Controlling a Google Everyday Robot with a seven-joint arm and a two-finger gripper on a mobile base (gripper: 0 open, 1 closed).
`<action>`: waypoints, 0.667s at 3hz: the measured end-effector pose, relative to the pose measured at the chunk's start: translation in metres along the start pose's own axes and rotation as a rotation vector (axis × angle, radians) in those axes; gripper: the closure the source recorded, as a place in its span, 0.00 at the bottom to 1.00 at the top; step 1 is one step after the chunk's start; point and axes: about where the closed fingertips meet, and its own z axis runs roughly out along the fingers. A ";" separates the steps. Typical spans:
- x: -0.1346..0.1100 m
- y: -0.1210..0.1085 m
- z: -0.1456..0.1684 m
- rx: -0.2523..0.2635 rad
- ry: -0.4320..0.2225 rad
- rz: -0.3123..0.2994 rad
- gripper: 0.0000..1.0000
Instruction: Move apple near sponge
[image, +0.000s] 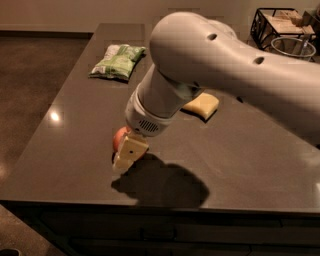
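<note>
The red-orange apple (119, 138) sits on the dark table near its front left and is mostly hidden behind my gripper. My gripper (127, 155) is low over the table, directly in front of the apple and against it, with one pale finger showing toward the camera. The pale yellow sponge (201, 105) lies flat on the table to the right and further back, partly covered by my arm.
A green-and-white snack bag (117, 62) lies at the back left of the table (250, 165). My large white arm (225, 70) spans the right half of the view. A black wire rack (280, 22) and a glass bowl (294, 48) stand beyond the back right.
</note>
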 end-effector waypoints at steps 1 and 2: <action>0.010 0.000 0.005 -0.005 0.013 0.022 0.42; 0.020 -0.007 -0.006 0.021 0.017 0.066 0.65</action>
